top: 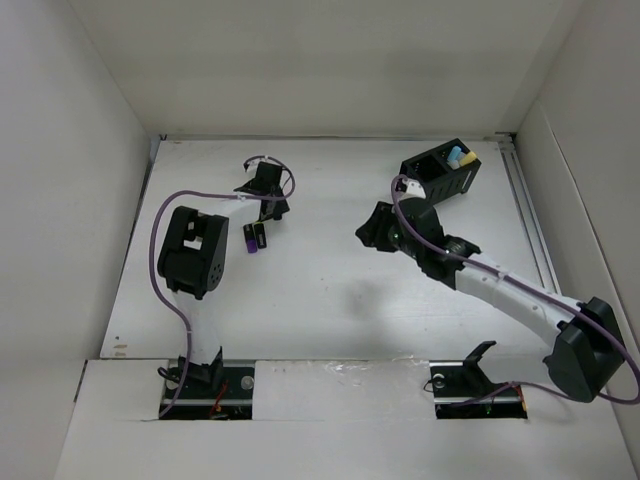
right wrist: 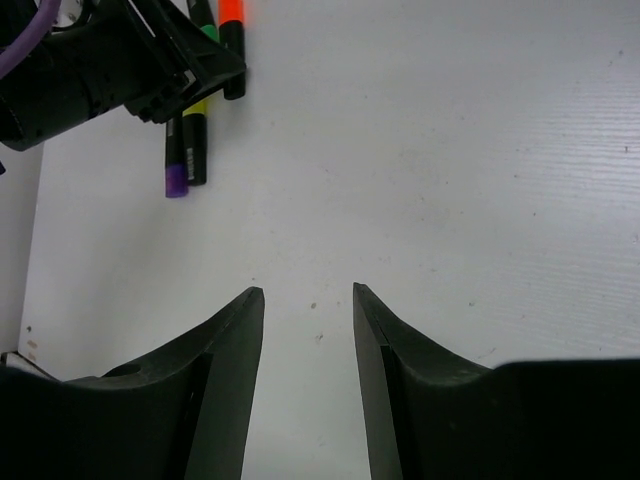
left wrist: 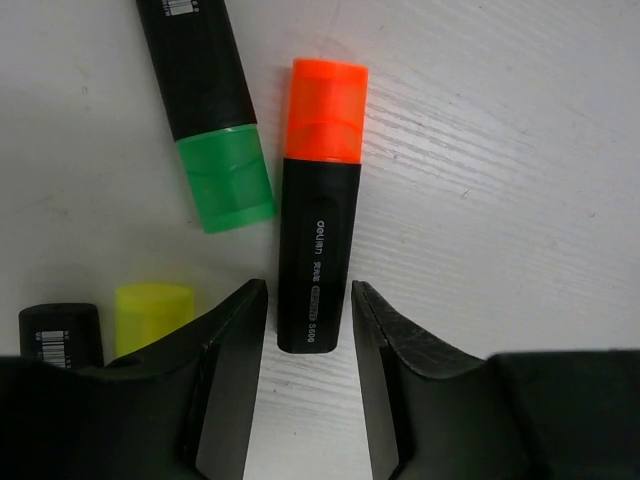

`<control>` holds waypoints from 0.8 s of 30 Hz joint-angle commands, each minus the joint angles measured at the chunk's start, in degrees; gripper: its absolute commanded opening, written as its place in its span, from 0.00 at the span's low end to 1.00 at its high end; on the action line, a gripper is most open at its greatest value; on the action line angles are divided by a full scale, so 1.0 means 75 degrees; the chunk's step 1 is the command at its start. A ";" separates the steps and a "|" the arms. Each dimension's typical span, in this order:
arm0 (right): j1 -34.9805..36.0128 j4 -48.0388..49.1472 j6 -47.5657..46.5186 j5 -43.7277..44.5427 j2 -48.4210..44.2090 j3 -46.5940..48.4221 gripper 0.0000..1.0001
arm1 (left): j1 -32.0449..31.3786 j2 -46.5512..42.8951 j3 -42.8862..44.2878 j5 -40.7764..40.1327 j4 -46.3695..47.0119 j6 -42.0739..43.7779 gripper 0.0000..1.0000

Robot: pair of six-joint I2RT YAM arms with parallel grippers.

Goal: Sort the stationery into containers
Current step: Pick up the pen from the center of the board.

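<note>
Straddling the orange highlighter [left wrist: 320,200] lying on the counter [top: 330,290]: left claw [left wrist: 308,292] narrow, thin gap showing, not clamped. Elbow folded, wrist pitched down. Right claw [right wrist: 308,295] parted, empty, arm stretched diagonally near the black organiser [top: 442,168].

White table [top: 330,300], orange highlighter [left wrist: 320,230], green highlighter [left wrist: 212,130], yellow highlighter [left wrist: 152,315] lying close together, black organiser [top: 462,183] far right.
</note>
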 commanded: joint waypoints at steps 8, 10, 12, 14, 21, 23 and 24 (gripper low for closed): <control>0.0081 0.0442 0.0014 0.0127 -0.0449 0.0048 0.54 | -0.0140 0.0187 0.0212 -0.0788 -0.0578 0.0104 0.18; 0.0081 0.0442 0.0014 0.0127 -0.0449 0.0142 0.58 | -0.0339 0.0187 0.0212 -0.0951 -0.0648 0.0105 0.15; 0.0081 0.0442 0.0085 -0.0025 -0.0449 0.0341 0.67 | -0.0340 0.0257 0.0212 -0.0952 -0.0718 0.0105 0.08; 0.0081 0.0442 0.0085 -0.0119 -0.0449 0.0458 0.71 | -0.0526 0.0036 0.0084 -0.1022 -0.0649 0.0105 0.00; -0.0083 0.0442 0.0330 0.0092 -0.0004 0.1044 0.80 | -0.1124 -0.1838 -0.1156 -0.0357 0.0124 0.0105 0.00; -0.0293 0.0442 0.0435 -0.0118 0.0277 0.1115 0.80 | -0.1125 -0.2527 -0.1556 0.0378 0.0637 0.0105 0.00; -0.0444 0.0442 0.0436 -0.0282 0.0347 0.1197 0.80 | -0.1241 -0.2787 -0.2033 0.0546 0.0850 0.0105 0.00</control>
